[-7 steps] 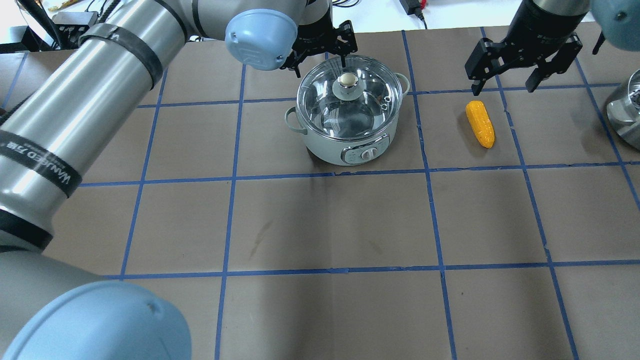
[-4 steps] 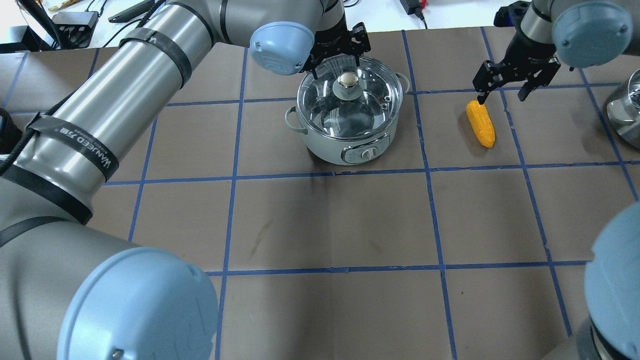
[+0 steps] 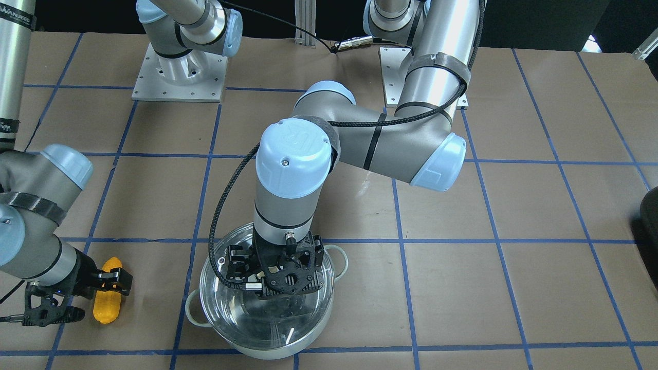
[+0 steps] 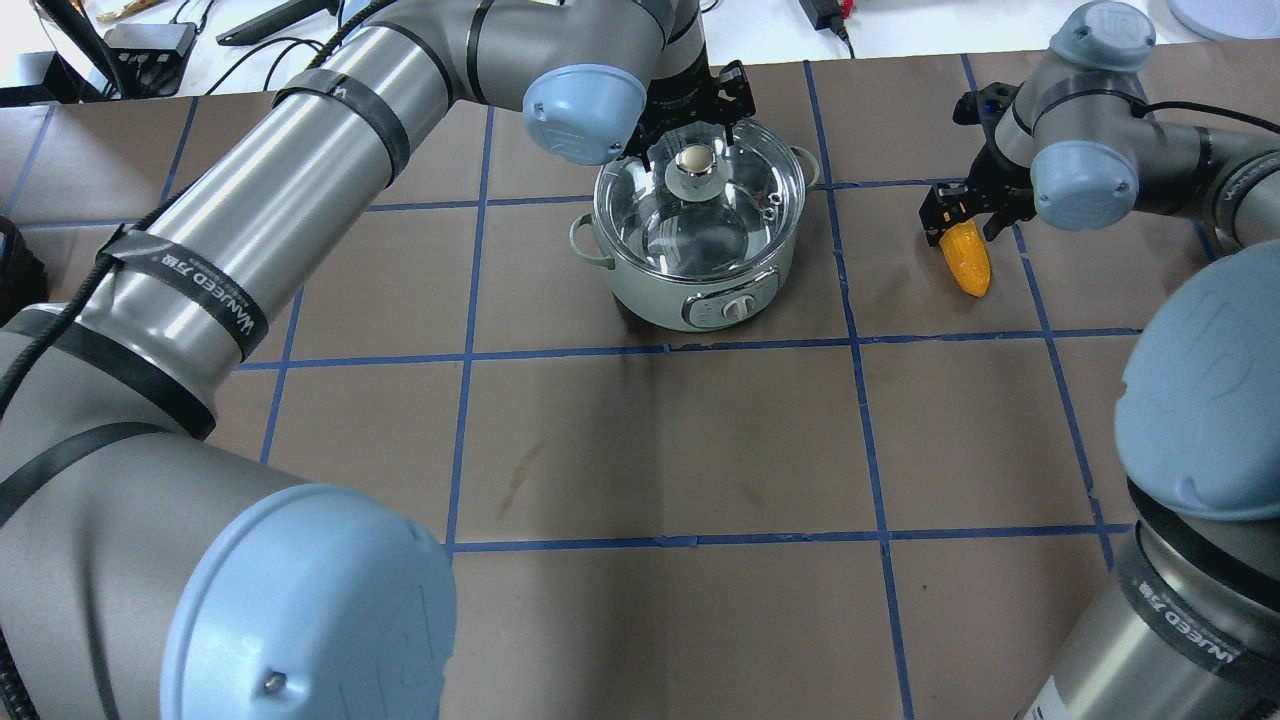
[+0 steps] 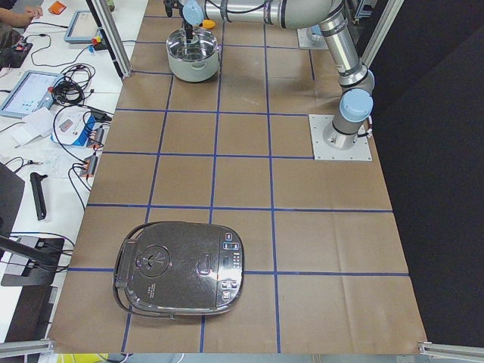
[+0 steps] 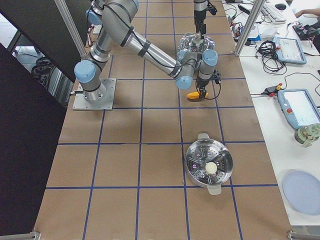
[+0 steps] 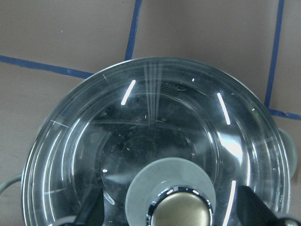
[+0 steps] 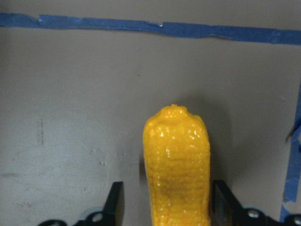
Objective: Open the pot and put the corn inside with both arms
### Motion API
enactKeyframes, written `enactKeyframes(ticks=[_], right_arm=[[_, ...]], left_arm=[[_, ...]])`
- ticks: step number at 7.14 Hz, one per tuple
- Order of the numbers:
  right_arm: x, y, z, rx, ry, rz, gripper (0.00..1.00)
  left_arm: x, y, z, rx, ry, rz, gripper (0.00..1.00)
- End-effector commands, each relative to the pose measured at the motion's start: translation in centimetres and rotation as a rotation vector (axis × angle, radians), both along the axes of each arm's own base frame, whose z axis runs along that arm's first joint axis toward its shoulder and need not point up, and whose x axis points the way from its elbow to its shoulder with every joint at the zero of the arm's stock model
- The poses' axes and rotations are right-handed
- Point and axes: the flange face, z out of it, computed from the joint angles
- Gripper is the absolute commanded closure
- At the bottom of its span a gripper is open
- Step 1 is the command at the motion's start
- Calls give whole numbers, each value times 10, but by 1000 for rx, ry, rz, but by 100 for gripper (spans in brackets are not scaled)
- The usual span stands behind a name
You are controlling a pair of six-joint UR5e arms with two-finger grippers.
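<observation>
Right hand [image 8: 167, 207] above blue-taped table [image 4: 660, 440]

Two pots [image 4: 650, 300], two lids [image 4: 750, 220], one corn [image 4: 968, 262]

Overhead: high, looking forward-down on pot [image 4: 645, 298]. Front: across bench [image 3: 514, 205], facing opposite way, same pot. Sides: far, along bench. Wrists: close over pot, corn [image 8: 176, 160].

- The pot [image 4: 660, 300], pale-sided with 2 loop handles, stands upright, its glass lid [image 4: 735, 215] on, directly beneath the left gripper [image 4: 690, 150], jaws spread either side of the knob [image 4: 694, 162].
- The corn [image 4: 968, 262], yellow-orange and bumpy, lies flat between the right gripper's [image 4: 962, 232] spread jaws, a clear gap on one side only.
</observation>
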Motion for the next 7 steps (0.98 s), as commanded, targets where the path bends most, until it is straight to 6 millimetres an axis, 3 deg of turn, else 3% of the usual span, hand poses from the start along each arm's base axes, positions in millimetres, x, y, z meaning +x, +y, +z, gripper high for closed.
enactKeyframes(ticks=[1,2,3,4,6,7], right_arm=[[0,1,-3,1,3,1,84],[-1,-1,2,-5,12,5,93],[-2,0,19,-15,23,5,93],[1,10,68,-7,21,3,93],[17,19,176,-3,10,8,95],[46,18,209,19,1,13,95]], left_arm=[[0,1,-2,1,0,-8,24],[-3,3,-3,2,0,-11,40],[-7,6,-2,4,1,-8,43],[-11,8,-2,5,1,-12,46],[-11,10,10,-6,5,-12,64],[-8,17,35,-30,9,-22,66]])
